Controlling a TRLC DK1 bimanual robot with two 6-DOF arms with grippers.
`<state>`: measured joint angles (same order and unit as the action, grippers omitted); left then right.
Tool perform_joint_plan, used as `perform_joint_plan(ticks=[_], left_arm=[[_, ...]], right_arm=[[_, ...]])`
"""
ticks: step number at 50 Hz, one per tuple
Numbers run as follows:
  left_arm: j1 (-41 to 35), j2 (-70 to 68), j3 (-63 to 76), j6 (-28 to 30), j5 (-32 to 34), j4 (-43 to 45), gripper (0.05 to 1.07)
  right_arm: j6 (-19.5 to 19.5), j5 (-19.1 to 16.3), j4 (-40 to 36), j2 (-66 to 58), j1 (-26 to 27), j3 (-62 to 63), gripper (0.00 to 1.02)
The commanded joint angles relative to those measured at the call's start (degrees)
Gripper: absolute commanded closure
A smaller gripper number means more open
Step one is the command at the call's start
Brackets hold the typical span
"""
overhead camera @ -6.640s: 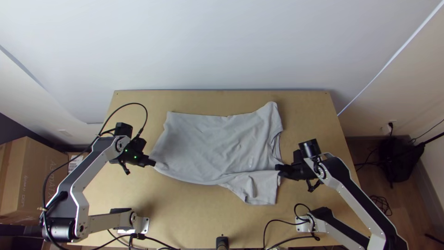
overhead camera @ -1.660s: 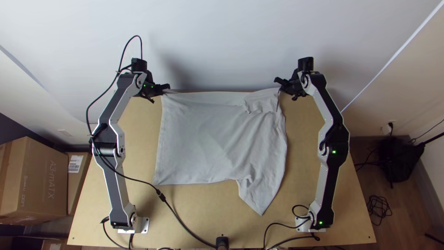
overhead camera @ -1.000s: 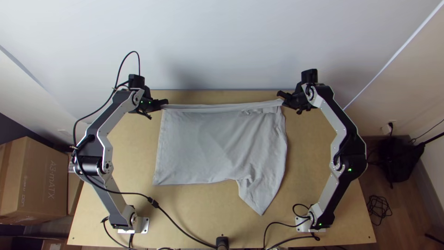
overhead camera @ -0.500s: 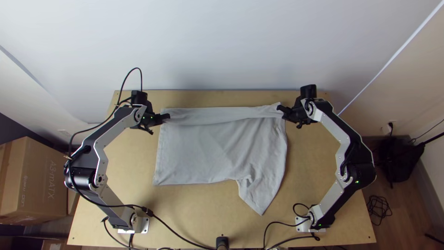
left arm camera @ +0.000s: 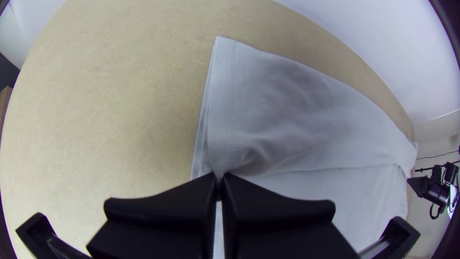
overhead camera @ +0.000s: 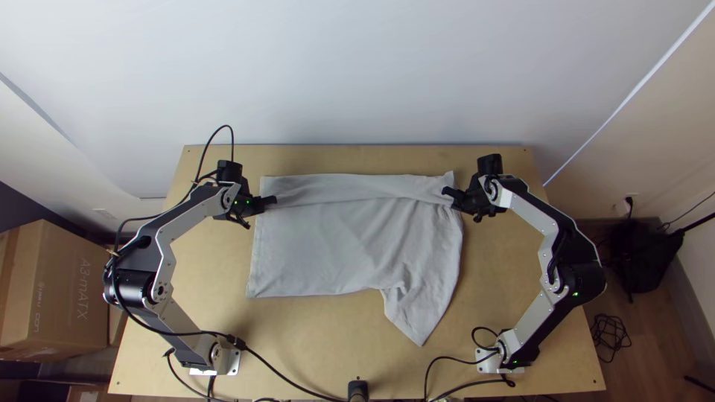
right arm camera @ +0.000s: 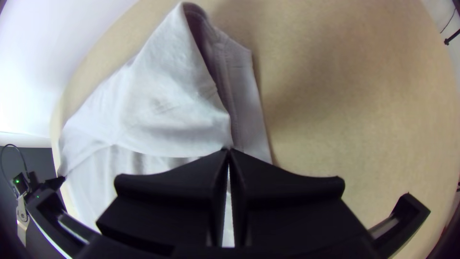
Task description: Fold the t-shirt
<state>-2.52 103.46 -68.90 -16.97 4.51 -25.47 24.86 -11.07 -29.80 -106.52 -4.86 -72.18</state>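
Evidently the left tool [left arm camera: 218, 177] and right tool [right arm camera: 229, 151] each pinch one end of the folded-over edge of the shirt [overhead camera: 320, 249], probably to keep the crease straight, its rest lying on the bench [overhead camera: 499, 298] between them.

Left arm [overhead camera: 184, 214] and right arm [overhead camera: 538, 211] bowed outward, left gripper [overhead camera: 273, 200] and right gripper [overhead camera: 446, 191] alike with fingertips together
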Motion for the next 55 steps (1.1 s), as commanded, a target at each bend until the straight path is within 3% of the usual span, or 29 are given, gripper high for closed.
perform_joint_plan(ticks=[1, 3, 4, 6, 9, 10, 12, 25, 34, 36, 49, 55], left_arm=[[-0.8, -2.5, 1.9, -0.4, -0.6, 0.6, 0.75], [-0.9, -3.0, 2.0, 0.0, -0.7, 0.5, 0.5], [-0.9, -3.4, 2.1, 0.2, -0.7, 0.5, 0.37], [-0.8, -4.1, 2.2, 0.4, -1.1, 0.5, 0.21], [-0.4, -5.6, 2.3, 0.8, -2.0, 0.5, 0.13], [-0.1, -6.3, 2.4, 1.2, -1.9, 0.6, 0.11], [0.6, -7.3, 2.6, 1.5, -1.9, 0.6, 0.1], [3.6, -17.8, 6.3, 4.5, -1.3, -0.4, 0.1], [3.5, -28.1, 9.5, 4.8, 1.0, -3.5, 0.1], [3.6, -30.2, 9.8, 4.6, 1.6, -4.1, 0.1], [3.5, -38.6, 9.9, 4.1, 2.0, -8.8, 0.1], [3.5, -40.6, 9.9, 3.6, 2.0, -10.0, 0.1]], right_arm=[[0.3, 1.3, 0.5, 2.7, 0.3, 1.6, 0.71], [0.4, 1.8, 0.5, 3.3, 0.5, 1.7, 0.39], [0.3, 1.9, 0.5, 3.8, 0.6, 1.8, 0.3], [0.3, 2.0, 0.5, 5.0, 1.2, 2.0, 0.29], [0.4, 2.0, 0.6, 7.3, 2.4, 2.2, 0.26], [0.5, 2.0, 0.6, 8.2, 2.7, 2.4, 0.21], [0.4, 2.0, 0.6, 10.4, 3.1, 2.9, 0.13], [0.7, 0.8, -0.1, 27.0, 7.3, 10.2, 0.13], [0.7, 0.7, -8.8, 39.1, 7.1, 15.3, 0.1], [0.6, 0.7, -11.9, 41.6, 6.7, 16.5, 0.04], [1.2, -1.4, -20.7, 52.4, 0.8, 30.3, 0.04], [4.1, -3.2, -24.9, 52.4, -2.3, 34.5, 0.07]])
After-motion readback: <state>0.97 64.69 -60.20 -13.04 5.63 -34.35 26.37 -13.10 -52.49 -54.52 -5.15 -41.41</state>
